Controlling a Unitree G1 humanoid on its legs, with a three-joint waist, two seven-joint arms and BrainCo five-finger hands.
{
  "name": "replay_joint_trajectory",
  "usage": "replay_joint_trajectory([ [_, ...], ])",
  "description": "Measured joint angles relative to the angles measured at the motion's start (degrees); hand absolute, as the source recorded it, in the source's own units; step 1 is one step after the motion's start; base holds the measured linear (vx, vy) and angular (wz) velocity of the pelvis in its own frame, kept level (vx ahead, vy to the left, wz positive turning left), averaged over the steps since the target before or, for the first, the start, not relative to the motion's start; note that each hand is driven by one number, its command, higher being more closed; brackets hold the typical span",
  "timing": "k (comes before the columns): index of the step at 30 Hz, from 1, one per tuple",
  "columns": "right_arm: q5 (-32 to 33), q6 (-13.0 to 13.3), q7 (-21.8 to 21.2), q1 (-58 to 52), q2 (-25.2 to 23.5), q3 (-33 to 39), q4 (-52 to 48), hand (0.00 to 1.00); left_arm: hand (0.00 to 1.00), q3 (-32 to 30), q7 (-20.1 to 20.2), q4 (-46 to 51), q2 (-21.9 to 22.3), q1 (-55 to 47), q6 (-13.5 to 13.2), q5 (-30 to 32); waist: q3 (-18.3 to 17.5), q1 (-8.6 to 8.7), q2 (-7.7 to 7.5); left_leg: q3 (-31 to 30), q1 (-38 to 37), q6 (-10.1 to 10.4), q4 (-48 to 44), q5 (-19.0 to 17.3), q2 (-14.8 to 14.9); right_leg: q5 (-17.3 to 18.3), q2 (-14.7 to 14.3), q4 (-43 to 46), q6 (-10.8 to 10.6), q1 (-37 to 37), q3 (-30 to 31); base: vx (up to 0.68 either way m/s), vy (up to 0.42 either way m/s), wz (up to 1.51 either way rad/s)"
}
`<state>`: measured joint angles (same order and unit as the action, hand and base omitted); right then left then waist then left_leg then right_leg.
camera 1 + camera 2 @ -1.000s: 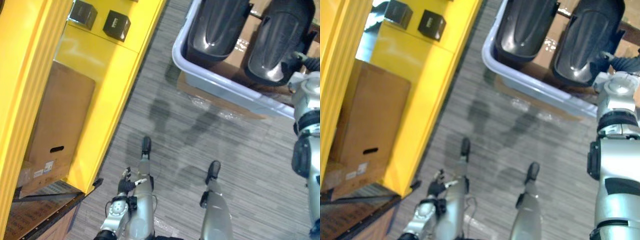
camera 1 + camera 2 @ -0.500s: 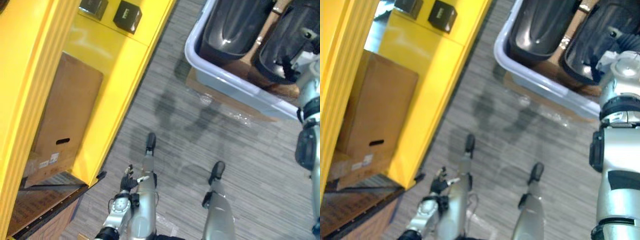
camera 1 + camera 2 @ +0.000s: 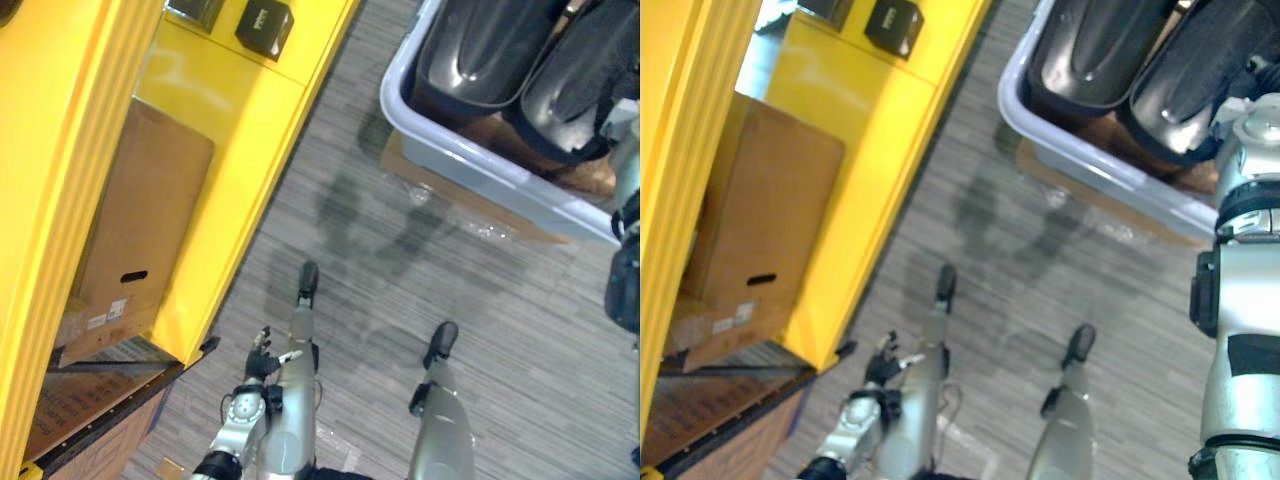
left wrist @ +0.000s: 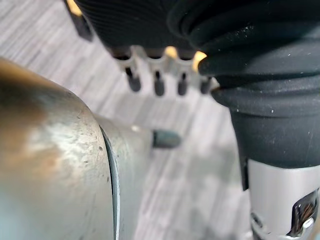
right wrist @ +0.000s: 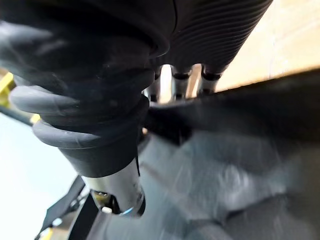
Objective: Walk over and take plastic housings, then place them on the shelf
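Two glossy black plastic housings lie side by side in a pale grey bin at the upper right: the left housing and the right housing. My right hand reaches into the bin at the near rim of the right housing. In the right wrist view its fingers run behind the housing's dark edge, so their tips are hidden. My left hand hangs low by my side, over the floor. Its fingers are straight and hold nothing.
A yellow shelf unit runs along the left. Two small black boxes stand on its upper level and a cardboard box lower down. A flat cardboard sheet lies under the bin. Grey striped floor lies between the shelf and the bin.
The whole picture has shifted, so the camera has moved. My right hand has stayed at the right housing's rim. The left hand hangs as before.
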<state>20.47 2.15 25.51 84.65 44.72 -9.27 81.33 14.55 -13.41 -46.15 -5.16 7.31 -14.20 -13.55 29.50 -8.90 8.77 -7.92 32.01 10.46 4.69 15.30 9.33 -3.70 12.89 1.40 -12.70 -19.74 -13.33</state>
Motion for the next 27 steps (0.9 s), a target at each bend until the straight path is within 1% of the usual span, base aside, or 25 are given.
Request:
replay_joint_trajectory([
  [2, 0.0, -0.79, 0.8, 0.0, -0.03, 0.0, 0.62, 1.0, 0.0, 0.01, -0.08, 0.0, 0.0, 0.06, 0.01, 0.01, 0.0, -0.03, 0.0, 0.0, -0.01, 0.0, 0.0, 0.01, -0.01, 0.0, 0.01, -0.02, 0.01, 0.01, 0.0, 0.0, 0.0, 0.0],
  [5, -0.05, -1.16, 0.87, -0.1, -0.24, 0.0, 0.87, 1.0, 0.0, 0.01, -0.36, 0.0, 0.0, 0.06, 0.06, 0.0, -0.01, -0.02, 0.01, 0.0, -0.06, -0.01, 0.0, 0.01, -0.02, 0.0, 0.02, -0.02, 0.01, 0.08, -0.02, 0.0, 0.0, 0.0],
  [8, -1.05, -2.19, 1.07, -0.79, -0.4, 0.17, 0.92, 1.0, 0.0, 0.01, -1.3, 0.0, 0.01, 0.07, 0.34, 0.0, -0.04, -0.03, 0.07, 0.01, -0.3, -0.01, 0.0, 0.02, -0.06, 0.0, 0.07, -0.02, 0.02, 0.31, -0.01, 0.0, 0.0, 0.0],
  [11, -2.68, -2.53, 1.49, -2.65, -0.4, 0.6, 0.91, 1.0, 0.0, 0.26, -1.57, -0.27, 0.02, 0.06, 0.65, 0.05, -0.1, 0.0, 0.16, 0.08, -1.13, -0.01, 0.0, 0.01, -0.09, 0.02, 0.1, -0.1, 0.05, 1.07, -0.02, 0.0, 0.0, 0.0],
  [17, -9.2, -2.27, 2.12, -5.42, -0.4, 4.87, -0.2, 1.0, 0.0, 0.26, -1.7, -0.43, 0.07, 0.06, 0.64, 0.05, -0.16, 0.19, 0.25, 0.28, -1.19, -0.01, 0.01, 0.02, -0.08, 0.02, 0.14, -0.02, 0.04, 1.0, 0.2, 0.0, 0.004, -0.01],
  [19, -11.28, -2.3, 2.44, -6.36, -0.4, 6.9, -2.05, 1.0, 0.0, 0.26, -1.99, -0.44, 0.09, 0.06, 0.62, 0.05, -0.16, 0.25, 0.24, 0.41, -1.22, -0.01, 0.01, 0.02, -0.08, 0.0, 0.17, -0.01, 0.05, 0.98, 0.31, 0.0, 0.0, 0.0],
  [22, -13.92, -2.26, 3.61, -7.66, -0.4, 8.13, -4.32, 1.0, 0.0, 0.27, -2.32, -0.56, 0.11, 0.05, 0.57, 0.1, -0.16, 0.41, 0.24, 0.58, -1.36, -0.02, 0.0, 0.03, -0.08, -0.01, 0.21, 0.01, 0.05, 0.98, 0.5, 0.01, 0.005, -0.01],
  [24, -16.07, -2.26, 4.83, -8.41, -0.4, 8.21, -6.31, 1.0, 0.0, 0.26, -2.67, -0.8, 0.12, 0.05, 0.51, 0.16, -0.16, 0.77, 0.24, 0.73, -1.48, -0.03, 0.0, 0.03, -0.08, -0.02, 0.23, 0.05, 0.05, 0.99, 0.64, 0.0, 0.0, 0.0],
  [27, -19.67, -2.05, 7.32, -9.23, -0.39, 10.09, -10.21, 1.0, 0.0, 0.24, -3.7, -1.26, 0.09, 0.05, 0.48, 0.8, -0.16, 1.91, 0.23, 0.77, -1.6, -0.04, 0.0, 0.04, -0.07, -0.02, 0.25, 0.22, 0.05, 1.0, 0.73, 0.0, 0.007, -0.01],
])
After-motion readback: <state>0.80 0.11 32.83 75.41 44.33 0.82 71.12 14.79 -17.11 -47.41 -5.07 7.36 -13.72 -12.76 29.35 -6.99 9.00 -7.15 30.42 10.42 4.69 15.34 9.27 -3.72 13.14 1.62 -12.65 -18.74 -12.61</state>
